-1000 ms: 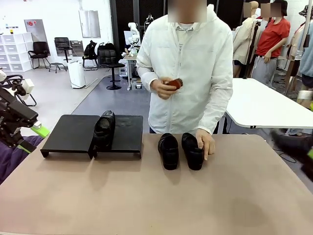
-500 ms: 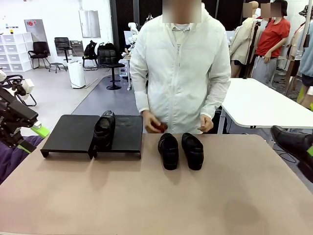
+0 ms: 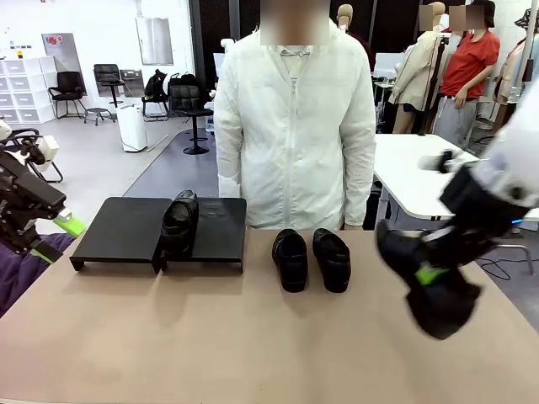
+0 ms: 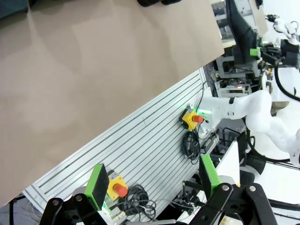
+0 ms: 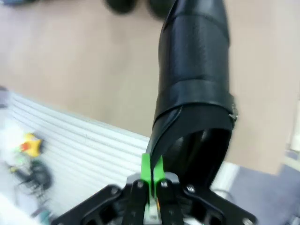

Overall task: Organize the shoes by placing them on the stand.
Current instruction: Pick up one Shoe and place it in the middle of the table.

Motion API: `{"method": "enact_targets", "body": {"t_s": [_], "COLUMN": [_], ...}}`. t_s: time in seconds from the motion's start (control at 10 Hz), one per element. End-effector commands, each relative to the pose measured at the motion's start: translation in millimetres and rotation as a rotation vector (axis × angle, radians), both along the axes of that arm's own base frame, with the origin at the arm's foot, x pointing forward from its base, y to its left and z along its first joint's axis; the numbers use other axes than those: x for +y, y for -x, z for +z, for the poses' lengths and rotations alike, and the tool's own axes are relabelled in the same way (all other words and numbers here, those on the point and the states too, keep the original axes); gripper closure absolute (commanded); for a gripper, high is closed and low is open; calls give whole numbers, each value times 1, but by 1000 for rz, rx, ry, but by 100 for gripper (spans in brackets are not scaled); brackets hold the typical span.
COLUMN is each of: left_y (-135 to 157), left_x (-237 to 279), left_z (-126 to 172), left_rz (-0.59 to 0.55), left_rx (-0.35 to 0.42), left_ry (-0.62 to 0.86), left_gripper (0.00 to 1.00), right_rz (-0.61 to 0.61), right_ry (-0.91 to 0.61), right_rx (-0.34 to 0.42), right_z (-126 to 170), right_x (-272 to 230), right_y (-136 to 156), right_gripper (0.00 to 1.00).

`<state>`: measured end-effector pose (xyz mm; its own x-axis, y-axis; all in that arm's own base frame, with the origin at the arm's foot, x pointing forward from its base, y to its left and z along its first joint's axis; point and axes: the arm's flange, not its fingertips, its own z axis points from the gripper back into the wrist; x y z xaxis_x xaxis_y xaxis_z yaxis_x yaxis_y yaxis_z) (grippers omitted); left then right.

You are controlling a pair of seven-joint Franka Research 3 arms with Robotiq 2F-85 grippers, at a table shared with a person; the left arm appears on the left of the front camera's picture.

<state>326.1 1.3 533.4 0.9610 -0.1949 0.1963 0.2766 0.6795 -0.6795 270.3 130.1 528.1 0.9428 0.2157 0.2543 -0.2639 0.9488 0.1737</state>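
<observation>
Right tool [image 5: 152, 165] grips a black glossy leather loafer [image 5: 194, 70], apparently above the beige table [image 3: 210, 337]; left tool [image 4: 153, 182] stands open.

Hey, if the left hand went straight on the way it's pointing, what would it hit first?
The left hand would probably meet the ribbed metal panel beside the table edge; depth is unclear.

Four black shoes in all: one shoe [image 3: 179, 220] on the stand [image 3: 118, 227], two more shoes [image 3: 290, 259] on the table [image 3: 210, 337], a fourth shoe [image 5: 194, 70] in the right gripper [image 5: 152, 174]; one stand, of two sections; two grippers, counting the left gripper [image 4: 153, 182]; one person [image 3: 295, 126] at the table; two red buttons [image 4: 120, 190] on yellow boxes.
</observation>
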Motion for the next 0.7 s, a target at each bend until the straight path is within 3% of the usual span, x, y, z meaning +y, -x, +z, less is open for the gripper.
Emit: {"method": "enact_targets", "body": {"t_s": [0.0,0.2,0.4,0.6], "left_y": [0,0,0,0], "left_x": [1,1,1,1], "left_z": [1,1,1,1], "left_rz": [-14,-14,-14,-14], "left_rx": [-12,-12,-12,-12], "left_ry": [23,23,23,23], "left_gripper": [0,0,0,0], "right_rz": [-18,63,45,-8], "right_ry": [-45,-69,-122,-147], "right_rx": [-13,-47,63,90], "right_z": [-27,-44,-76,-109], "right_x": [66,126,185,213], "right_y": [16,14,-13,-52], "right_gripper": [100,100,100,100]}}
